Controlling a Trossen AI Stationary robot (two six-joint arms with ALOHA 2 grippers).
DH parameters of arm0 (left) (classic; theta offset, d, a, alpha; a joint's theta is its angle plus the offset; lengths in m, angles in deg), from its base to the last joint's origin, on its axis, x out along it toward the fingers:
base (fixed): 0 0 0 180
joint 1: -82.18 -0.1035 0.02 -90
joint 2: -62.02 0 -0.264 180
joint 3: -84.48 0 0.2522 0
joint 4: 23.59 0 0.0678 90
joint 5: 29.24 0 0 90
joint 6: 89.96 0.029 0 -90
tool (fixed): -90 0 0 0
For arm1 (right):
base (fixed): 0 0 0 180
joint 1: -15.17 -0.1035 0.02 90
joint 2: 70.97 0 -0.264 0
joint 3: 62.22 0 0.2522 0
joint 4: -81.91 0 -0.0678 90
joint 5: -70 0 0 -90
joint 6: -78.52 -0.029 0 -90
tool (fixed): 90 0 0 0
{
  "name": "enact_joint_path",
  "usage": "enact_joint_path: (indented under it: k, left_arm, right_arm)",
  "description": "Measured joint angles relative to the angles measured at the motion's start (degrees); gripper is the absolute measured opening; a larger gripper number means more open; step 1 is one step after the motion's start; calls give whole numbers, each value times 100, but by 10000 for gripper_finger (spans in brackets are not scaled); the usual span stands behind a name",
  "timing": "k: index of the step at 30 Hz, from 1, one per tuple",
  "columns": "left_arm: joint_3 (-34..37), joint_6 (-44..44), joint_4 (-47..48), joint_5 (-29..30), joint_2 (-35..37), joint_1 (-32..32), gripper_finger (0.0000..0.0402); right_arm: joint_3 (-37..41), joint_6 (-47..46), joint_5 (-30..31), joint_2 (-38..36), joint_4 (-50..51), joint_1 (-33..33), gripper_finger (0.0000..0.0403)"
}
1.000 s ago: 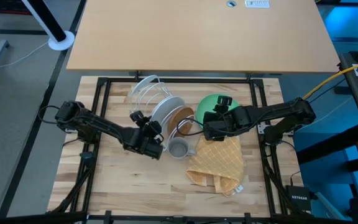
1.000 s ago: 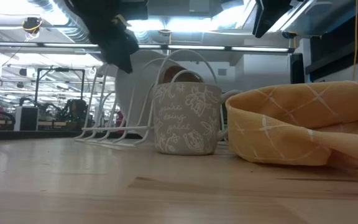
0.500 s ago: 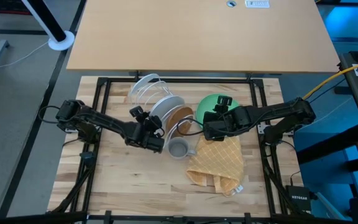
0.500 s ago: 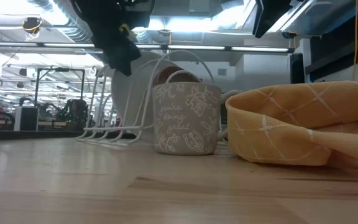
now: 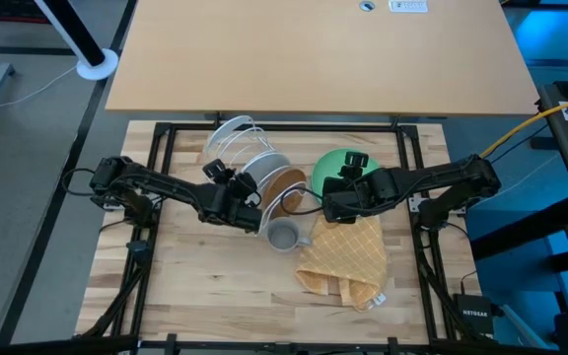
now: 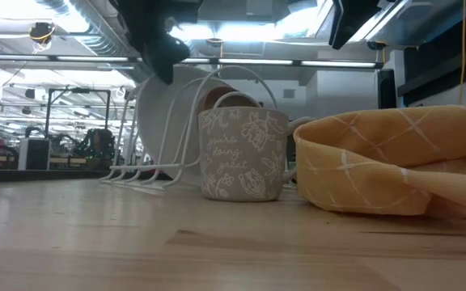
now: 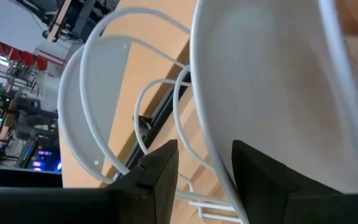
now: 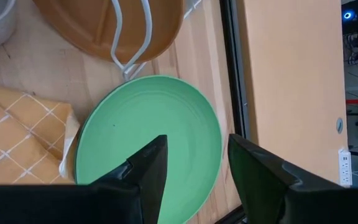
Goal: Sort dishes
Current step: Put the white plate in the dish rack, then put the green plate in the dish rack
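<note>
A white plate [image 5: 261,170] stands on edge in the white wire rack [image 5: 230,138]. A brown wooden plate [image 5: 286,185] leans in the rack beside it. A green plate [image 5: 335,163] lies flat on the table, its near edge by the yellow checked cloth [image 5: 348,256]. My left gripper [image 7: 205,155] is open, and its fingers stand on either side of the white plate's rim [image 7: 211,134]. My right gripper [image 8: 194,149] is open and hovers over the green plate [image 8: 148,137]. The dark teal plate is out of view.
A grey patterned mug [image 5: 282,235] stands on the table just in front of the rack and beside the cloth. The black frame rails [image 5: 166,158] run along the table's sides. Bare wood lies at the near left [image 5: 185,286].
My left gripper has moved toward the table's far edge and a little up, from beside the mug to the white plate in the rack. It has stayed open. The white plate has shifted in the rack, but the mug and cloth have kept still.
</note>
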Motion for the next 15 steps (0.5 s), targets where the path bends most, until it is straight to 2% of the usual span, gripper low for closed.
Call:
enact_joint_path:
  k: [9,15]
  left_arm:
    - [-541,419,256,109,0,0,141]
    - [-874,855,277,167,0,-2,141]
  right_arm:
    - [0,138,0,-1,5,99,172]
    - [0,434,-1,0,90,619,172]
